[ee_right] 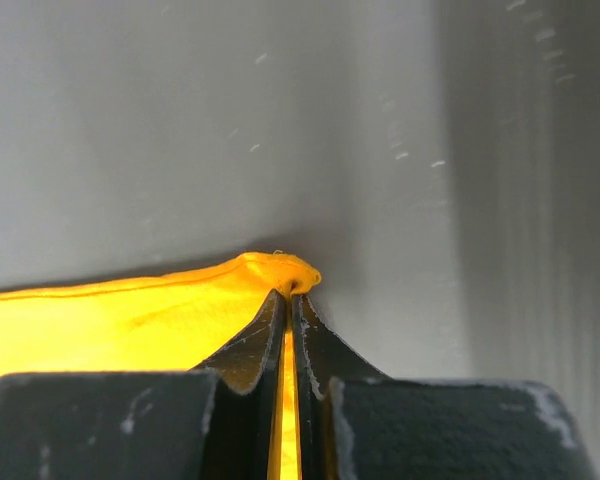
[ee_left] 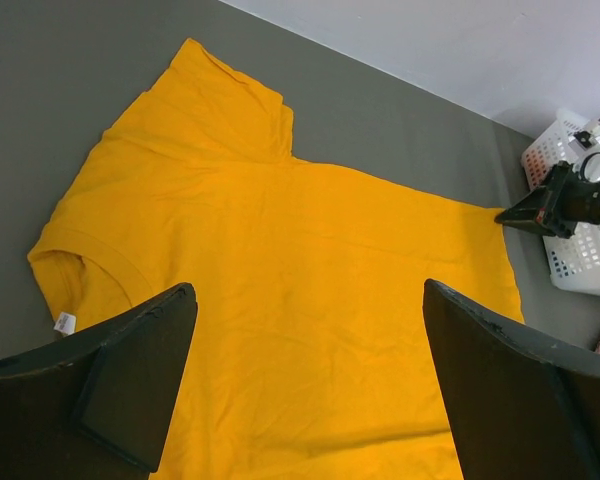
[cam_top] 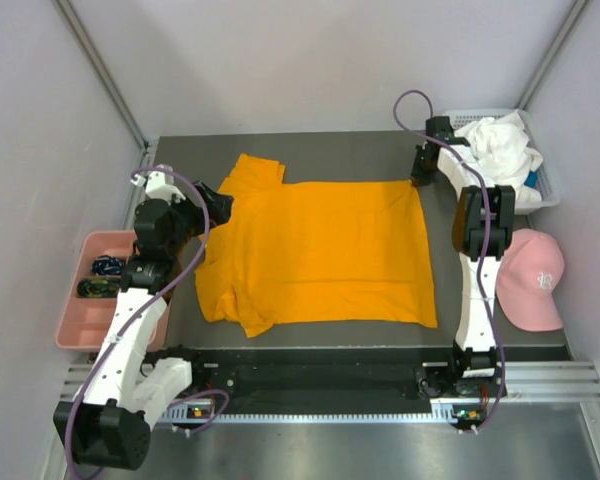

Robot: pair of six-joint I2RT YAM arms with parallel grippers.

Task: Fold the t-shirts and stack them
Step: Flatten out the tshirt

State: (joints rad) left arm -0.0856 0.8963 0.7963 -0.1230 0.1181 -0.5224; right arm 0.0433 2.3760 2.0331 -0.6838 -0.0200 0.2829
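Note:
The orange t-shirt (cam_top: 320, 250) lies spread flat on the dark table, collar toward the left arm. My right gripper (cam_top: 418, 178) is at the shirt's far right hem corner. In the right wrist view that gripper (ee_right: 290, 296) is shut on a pinched bit of orange cloth (ee_right: 130, 320), which shows between its jaws. My left gripper (cam_top: 215, 205) hovers over the shirt's collar side; its fingers (ee_left: 150, 360) stand wide open above the orange t-shirt (ee_left: 300, 230) with nothing between them. The white t-shirt (cam_top: 500, 145) lies crumpled in the basket at the far right.
A white mesh basket (cam_top: 548, 190) sits at the back right corner. A pink baseball cap (cam_top: 535, 280) lies right of the right arm. A pink tray (cam_top: 80, 310) holding small dark items stands left of the left arm. Walls close in on three sides.

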